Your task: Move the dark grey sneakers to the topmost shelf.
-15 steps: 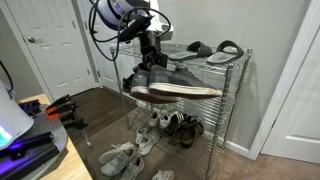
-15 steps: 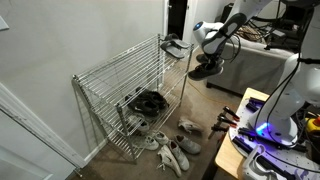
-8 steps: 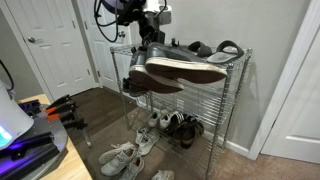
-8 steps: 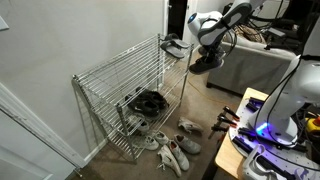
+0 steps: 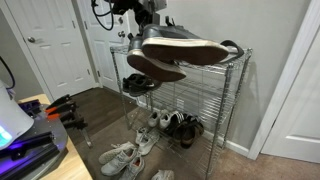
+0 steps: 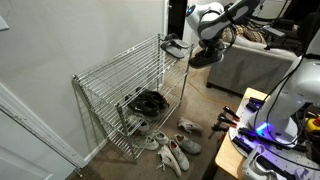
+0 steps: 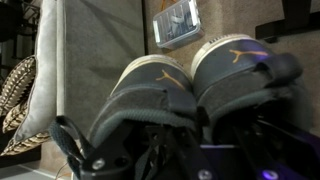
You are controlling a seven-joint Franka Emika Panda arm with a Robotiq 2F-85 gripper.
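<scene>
The dark grey sneakers [image 5: 170,52] hang together from my gripper [image 5: 147,22], soles outward, in front of the rack at the height of the topmost shelf [image 5: 228,60]. They also show in an exterior view [image 6: 205,57] just beside the rack's top corner. In the wrist view the pair [image 7: 190,90] fills the frame, heels up, and my fingers show below it. The gripper is shut on the sneakers.
Flat grey slippers [image 5: 222,49] lie on the top tier. Black lace-up shoes [image 5: 183,126] sit on a lower tier. Pale sneakers [image 5: 120,156] lie on the floor by the rack. A white door [image 5: 50,45] stands behind, and a table edge [image 5: 40,150] is nearby.
My gripper has lifted the dark grey sneakers a little higher.
</scene>
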